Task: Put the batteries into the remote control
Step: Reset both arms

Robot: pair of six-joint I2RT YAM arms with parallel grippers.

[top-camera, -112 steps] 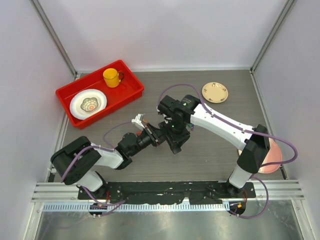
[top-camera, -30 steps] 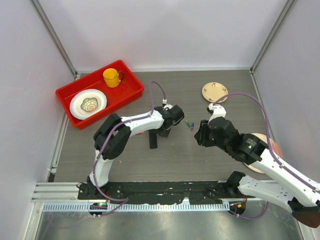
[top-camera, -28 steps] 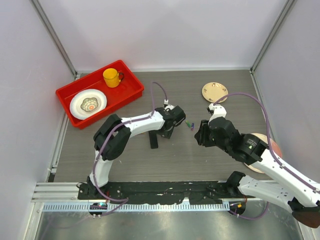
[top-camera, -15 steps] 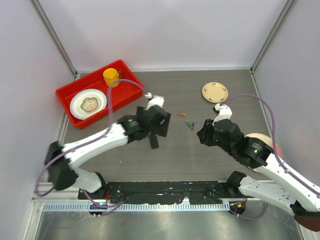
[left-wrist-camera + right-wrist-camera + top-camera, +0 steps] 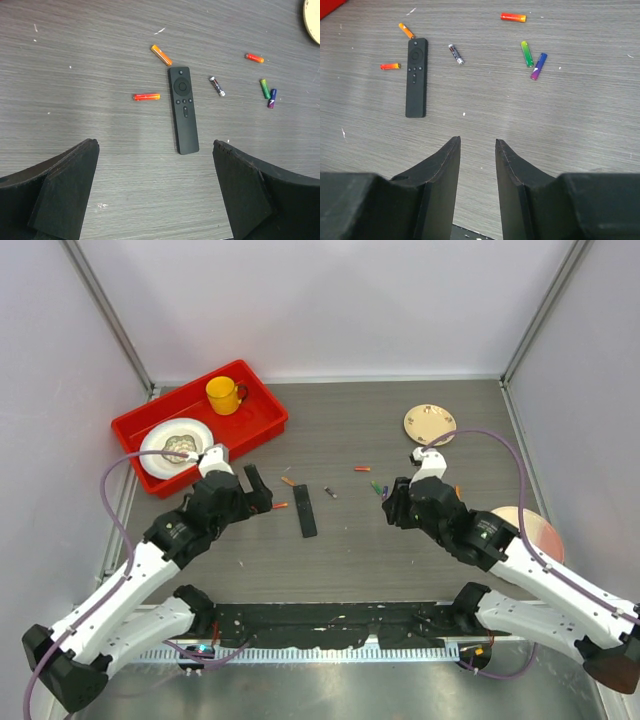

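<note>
Your left gripper [image 5: 156,200] is spread wide and grips nothing; its blunt black fingers [image 5: 65,195] hang above the table [image 5: 75,60]. Your right gripper [image 5: 477,185] shows only a narrow gap between its curved fingers, and it is empty too. The remote control [image 5: 183,110], a slim matte black bar with round buttons at its far end, lies flat straight ahead of the left gripper and ahead-left of the right one. A second ago the left arm reached over the remote; it has since drawn back and its jaws have widened. The batteries [image 5: 217,86], small glossy cylinders, lie scattered on the grey wood-grain. Two orange-red ones lie just left of the remote and a dark silver one just right. An orange-red, a green and a purple-blue lie farther right.
</note>
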